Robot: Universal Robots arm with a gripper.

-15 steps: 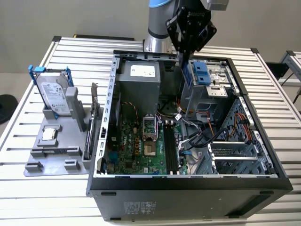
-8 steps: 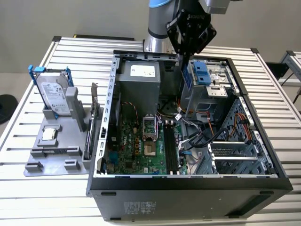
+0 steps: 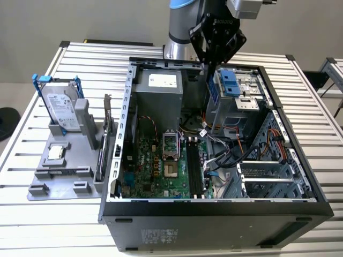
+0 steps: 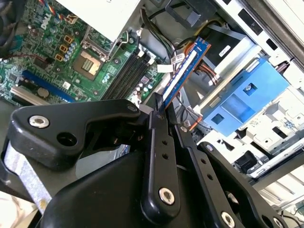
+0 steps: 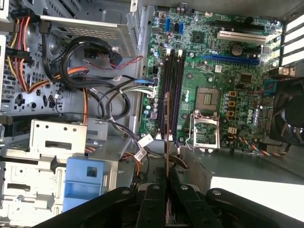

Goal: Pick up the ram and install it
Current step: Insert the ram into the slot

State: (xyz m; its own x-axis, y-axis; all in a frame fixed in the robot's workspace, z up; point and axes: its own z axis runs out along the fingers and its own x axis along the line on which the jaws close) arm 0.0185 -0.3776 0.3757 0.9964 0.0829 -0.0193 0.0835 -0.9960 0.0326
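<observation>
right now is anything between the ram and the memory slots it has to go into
Nothing visible does. The gripper holds the ram above the open case, and the black memory slots look empty; the loose cables lie beside them, not over them.

My gripper (image 3: 210, 64) hangs over the open computer case (image 3: 214, 225), pinching the ram (image 4: 185, 71) between the power supply (image 3: 158, 93) and the drive cage (image 3: 238, 93). Below, the memory slots (image 3: 194, 170) lie beside the CPU socket (image 3: 169, 152). The hard drive (image 3: 61, 110) stands in a rack (image 3: 64, 174) at the exterior view's left.
</observation>
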